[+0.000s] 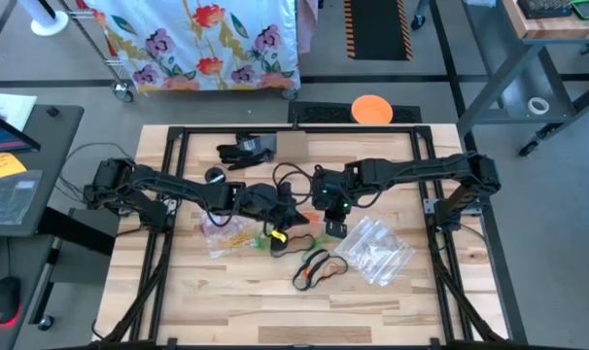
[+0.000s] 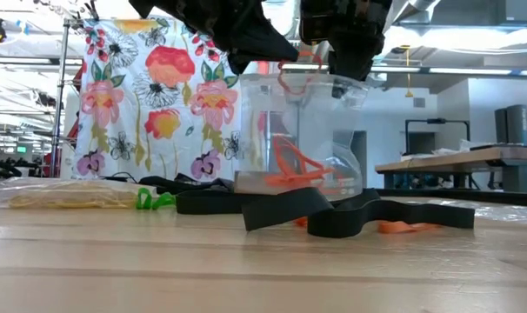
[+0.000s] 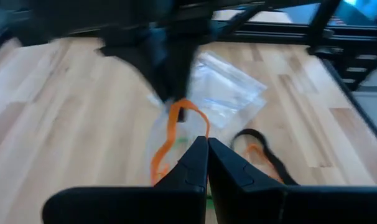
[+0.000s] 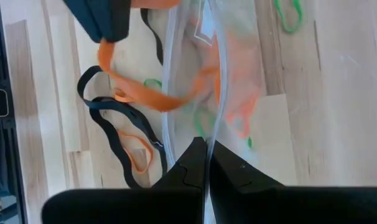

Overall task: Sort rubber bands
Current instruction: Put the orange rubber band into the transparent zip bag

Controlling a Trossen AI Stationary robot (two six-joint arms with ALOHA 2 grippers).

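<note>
- Held zip bag (image 2: 298,130): clear plastic, hangs upright above table centre, mouth up. Inside: orange rubber bands (image 2: 294,169) bunched at the bottom; one orange loop (image 4: 145,93) hangs over the bag edge, half in, half out.
- Second clear bag (image 1: 228,231), flat on table, left of centre: holds yellow bands (image 2: 68,198).
- Third clear bag (image 1: 375,249), flat on table, right of centre; contents not readable.
- Loose on the wood table (image 1: 401,301): black bands (image 1: 314,267) w/ an orange one among them, near front-centre; green bands (image 2: 155,199) just beside the yellow-band bag.
- Left arm: reaches in from table's left toward centre, wrist angled down. Left gripper (image 3: 207,146): fingers pressed together, tips at the orange loop; the loop leaves the tips, so grip on it looks likely.
- Right arm: reaches in from table's right toward centre, gripper pointing down. Right gripper (image 4: 206,146): fingers together, clamped on the top edge of the held zip bag; bag film runs out from between the tips.
- Both grippers sit close together above table centre, over the loose bands.
</note>
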